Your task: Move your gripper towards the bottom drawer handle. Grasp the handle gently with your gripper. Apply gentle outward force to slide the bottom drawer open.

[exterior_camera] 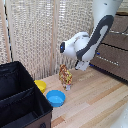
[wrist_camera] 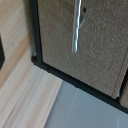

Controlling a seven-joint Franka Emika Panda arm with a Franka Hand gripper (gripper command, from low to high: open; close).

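The gripper [exterior_camera: 81, 65] hung short of the dresser; its fingers' spread could not be told. The handle [wrist_camera: 77, 26], a slim, stiff, likely slick silver bar, sat on the bottom drawer [wrist_camera: 85, 45], best pinched mid-bar, since that deep box looked heavy.

gripper [exterior_camera: 81, 65] fingers too small, open or closed unclear | bottom drawer [exterior_camera: 111, 61] cut by exterior view's right edge | handle [wrist_camera: 77, 27] blurred, cropped in wrist view
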